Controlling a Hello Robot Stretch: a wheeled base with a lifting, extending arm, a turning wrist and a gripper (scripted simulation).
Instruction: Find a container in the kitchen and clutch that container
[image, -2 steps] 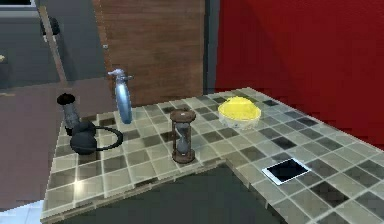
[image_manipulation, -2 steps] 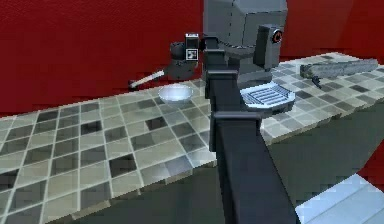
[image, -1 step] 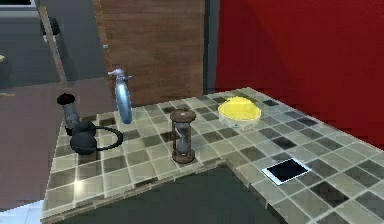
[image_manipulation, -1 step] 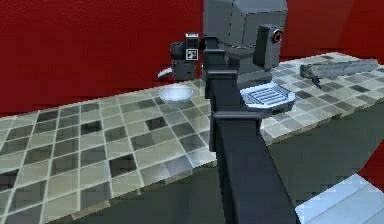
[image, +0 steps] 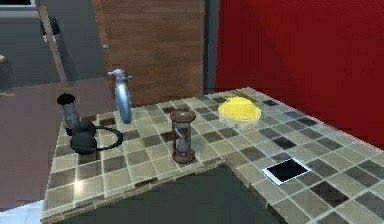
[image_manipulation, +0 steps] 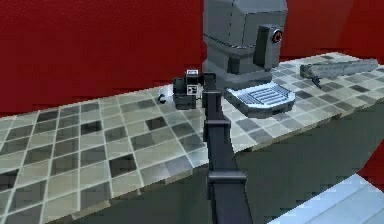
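Search apparently complete, grasp outstanding: the robot faces a tiled kitchen counter (image: 330, 150) on which a yellow bowl (image: 240, 108) (the likeliest container) sits near the red wall, beyond an hourglass (image: 183, 137) and well apart from a pair of dark headphones (image: 78, 125). The arm side view adds the arm (image_manipulation: 222, 150) stretched over the counter, with the gripper (image_manipulation: 170, 94) just left of a grey coffee machine (image_manipulation: 245, 50). Whether its fingers are spread or pressed together, or carry anything, cannot be told.
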